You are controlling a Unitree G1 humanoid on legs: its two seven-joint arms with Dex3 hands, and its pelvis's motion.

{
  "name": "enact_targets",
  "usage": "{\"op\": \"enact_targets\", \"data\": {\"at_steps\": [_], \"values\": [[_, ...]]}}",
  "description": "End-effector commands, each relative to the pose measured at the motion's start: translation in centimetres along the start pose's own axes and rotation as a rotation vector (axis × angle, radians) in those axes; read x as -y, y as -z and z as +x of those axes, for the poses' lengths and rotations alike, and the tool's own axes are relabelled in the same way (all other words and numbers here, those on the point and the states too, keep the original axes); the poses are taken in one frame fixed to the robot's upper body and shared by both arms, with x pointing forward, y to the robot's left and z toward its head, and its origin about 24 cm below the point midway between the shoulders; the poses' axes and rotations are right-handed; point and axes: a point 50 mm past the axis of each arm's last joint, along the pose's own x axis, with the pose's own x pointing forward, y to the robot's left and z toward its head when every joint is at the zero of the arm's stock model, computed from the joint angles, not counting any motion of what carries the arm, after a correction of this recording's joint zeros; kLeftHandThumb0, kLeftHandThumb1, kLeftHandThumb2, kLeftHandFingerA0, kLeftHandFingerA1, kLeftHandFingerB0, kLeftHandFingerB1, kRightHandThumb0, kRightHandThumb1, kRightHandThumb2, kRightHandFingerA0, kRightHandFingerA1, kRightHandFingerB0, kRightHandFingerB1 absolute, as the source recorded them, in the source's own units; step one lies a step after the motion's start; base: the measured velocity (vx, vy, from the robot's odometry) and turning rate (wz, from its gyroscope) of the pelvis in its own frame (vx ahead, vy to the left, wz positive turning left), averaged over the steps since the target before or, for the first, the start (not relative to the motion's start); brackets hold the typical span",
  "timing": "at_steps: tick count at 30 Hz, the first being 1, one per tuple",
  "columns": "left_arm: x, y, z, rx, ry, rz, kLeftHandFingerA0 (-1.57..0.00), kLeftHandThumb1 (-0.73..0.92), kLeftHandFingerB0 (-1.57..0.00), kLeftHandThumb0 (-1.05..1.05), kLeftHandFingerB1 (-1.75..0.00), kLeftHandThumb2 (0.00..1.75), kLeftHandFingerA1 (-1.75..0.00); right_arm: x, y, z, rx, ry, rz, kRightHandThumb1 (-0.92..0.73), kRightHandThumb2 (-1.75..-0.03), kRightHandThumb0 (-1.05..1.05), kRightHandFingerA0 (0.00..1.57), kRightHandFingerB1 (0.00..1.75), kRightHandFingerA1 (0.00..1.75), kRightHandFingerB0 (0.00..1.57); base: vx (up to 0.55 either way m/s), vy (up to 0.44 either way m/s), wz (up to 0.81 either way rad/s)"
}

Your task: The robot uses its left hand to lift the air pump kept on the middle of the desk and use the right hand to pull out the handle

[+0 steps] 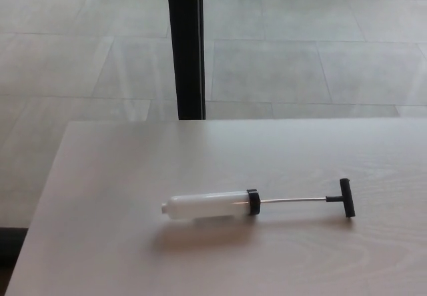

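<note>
Right, down on the pale wooden tabletop (pixel 120 176) the air pump (pixel 210 205) lies flat on its side near the middle, white barrel to the left, black collar, thin metal rod running right to the black T-handle (pixel 345 198), drawn well out from the barrel. Neither robot hand shows, so their fingers cannot be told. Beyond the far edge, grey floor tiles (pixel 300 63) and a dark upright post (pixel 185 46).
</note>
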Motion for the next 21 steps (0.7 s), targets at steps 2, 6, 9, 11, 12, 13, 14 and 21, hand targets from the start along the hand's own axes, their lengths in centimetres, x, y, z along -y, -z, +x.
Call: {"op": "enact_targets", "data": {"at_steps": [2, 6, 9, 11, 12, 13, 14, 21], "values": [[0.4, -0.6, 0.1, 0.005, 0.017, -0.036, -0.41, 0.71, -0.37, -0.56, -0.51, 0.63, -0.71, -0.9, -0.3, -0.1, 0.037, -0.041, -0.017, -0.82, -0.63, -0.61, 0.19, 0.3, 0.5, 0.19, 0.0, 0.0, 0.0], [0.6, -0.4, 0.2, -0.036, 0.03, 0.025, -0.47, 0.67, -0.35, -0.6, -0.48, 0.63, -0.69, -2.0, -0.1, -0.1, 0.016, -0.13, -0.106, -0.62, -0.94, -0.67, 0.22, 0.42, 0.56, 0.08, 0.0, 0.0, 0.0], [0.5, -0.5, 0.2, -0.048, 0.024, 0.052, -0.36, 0.54, -0.25, -0.61, -0.55, 0.95, -0.68, -2.3, -0.1, -0.5, 0.033, -0.181, -0.154, -0.62, -0.95, -0.66, 0.19, 0.42, 0.56, 0.05, 0.0, 0.0, 0.0], [0.7, -0.6, 0.2, -0.049, 0.027, 0.066, -0.24, 0.7, -0.26, -0.53, -0.5, 0.6, -0.62, -2.7, 0.2, -0.4, 0.031, -0.183, -0.181, -0.62, -0.94, -0.66, 0.24, 0.43, 0.58, 0.06, 0.0, 0.0, 0.0], [0.8, -0.7, 0.1, -0.049, 0.022, 0.068, -0.26, 0.69, -0.26, -0.53, -0.51, 0.6, -0.64, -2.9, 0.3, -0.4, 0.029, -0.184, -0.175, -0.78, -0.62, -0.62, 0.28, 0.3, 0.54, 0.16, 0.0, 0.0, 0.0], [0.8, -0.7, 0.1, -0.049, 0.02, 0.069, -0.26, 0.7, -0.27, -0.52, -0.49, 0.6, -0.6, -3.0, 0.4, -0.4, 0.024, -0.187, -0.181, -0.62, -0.94, -0.65, 0.23, 0.43, 0.58, 0.08, 0.0, 0.0, 0.0], [0.8, -0.7, 0.1, -0.053, 0.015, 0.069, -0.28, 0.69, -0.24, -0.52, -0.47, 0.6, -0.6, -3.2, 0.5, -0.4, 0.017, -0.191, -0.189, -0.62, -0.94, -0.65, 0.25, 0.43, 0.59, 0.08, 0.0, 0.0, 0.0], [1.1, -0.5, 0.1, -0.043, 0.011, 0.147, -0.41, 0.67, -0.37, -0.54, -0.56, 0.59, -0.71, -4.2, 1.7, -0.6, -0.017, -0.242, -0.377, -0.62, -0.96, -0.69, 0.35, 0.44, 0.64, 0.11, 0.0, 0.0, 0.0]]}}
